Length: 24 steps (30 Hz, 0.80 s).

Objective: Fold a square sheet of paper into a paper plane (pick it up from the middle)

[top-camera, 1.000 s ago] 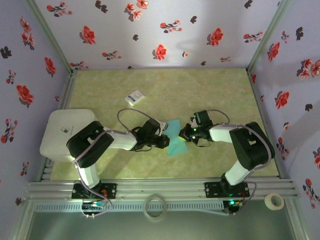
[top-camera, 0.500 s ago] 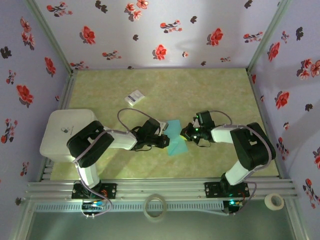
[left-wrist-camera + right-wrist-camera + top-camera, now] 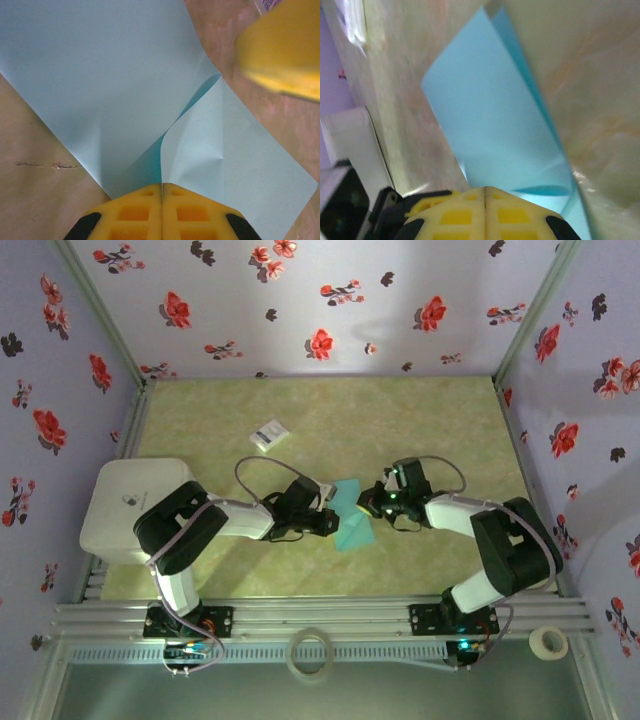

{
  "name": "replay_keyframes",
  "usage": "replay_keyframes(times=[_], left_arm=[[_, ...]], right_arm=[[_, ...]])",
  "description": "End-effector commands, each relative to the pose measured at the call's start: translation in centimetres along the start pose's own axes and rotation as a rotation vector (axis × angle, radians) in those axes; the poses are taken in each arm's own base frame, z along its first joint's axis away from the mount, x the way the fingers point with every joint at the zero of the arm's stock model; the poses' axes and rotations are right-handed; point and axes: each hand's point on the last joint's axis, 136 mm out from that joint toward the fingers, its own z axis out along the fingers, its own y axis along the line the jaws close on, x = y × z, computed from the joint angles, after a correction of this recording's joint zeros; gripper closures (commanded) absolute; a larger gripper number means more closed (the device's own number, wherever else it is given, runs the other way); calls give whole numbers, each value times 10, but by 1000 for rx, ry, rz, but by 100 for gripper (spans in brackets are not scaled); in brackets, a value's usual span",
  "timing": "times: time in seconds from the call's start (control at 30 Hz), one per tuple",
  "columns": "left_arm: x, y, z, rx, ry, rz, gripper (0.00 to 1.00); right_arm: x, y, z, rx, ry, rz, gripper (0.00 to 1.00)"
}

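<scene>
The two arms meet near the middle of the table [image 3: 440, 420]. The square sheet of paper [image 3: 351, 525] is right between them. It is teal and partly folded, so one part lies over another. The left gripper [image 3: 162, 194] is closed tight. Its yellow fingers [image 3: 134, 215] pinch the paper where two edges come together, and the paper curls up a little there. The right gripper [image 3: 485, 196] is closed tight too and pinches the other side of the paper. From its camera the paper looks like a long flap with two layers. A small white card [image 3: 268, 434] lies farther back, well apart from the paper. A white box [image 3: 125, 502] sits at the left side of the table.
</scene>
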Motion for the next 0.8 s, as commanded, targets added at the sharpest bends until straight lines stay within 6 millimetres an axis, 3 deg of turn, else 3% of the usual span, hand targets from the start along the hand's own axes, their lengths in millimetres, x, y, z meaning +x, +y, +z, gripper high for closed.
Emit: replay_keyframes(times=[0.0, 0.3, 0.5, 0.67, 0.77], left_arm=[[20, 20, 4, -64, 78, -9, 94], [21, 20, 4, -63, 80, -8, 94], [9, 11, 1, -42, 56, -4, 91], [-11, 0, -12, -36, 7, -14, 73], [-20, -3, -27, -60, -28, -26, 67]], right_arm=[[24, -9, 10, 13, 97, -8, 93], [33, -42, 15, 126, 105, 25, 96], [37, -68, 14, 205, 78, 62, 97], [36, -65, 13, 196, 47, 87, 98], [34, -62, 9, 185, 17, 101, 98]])
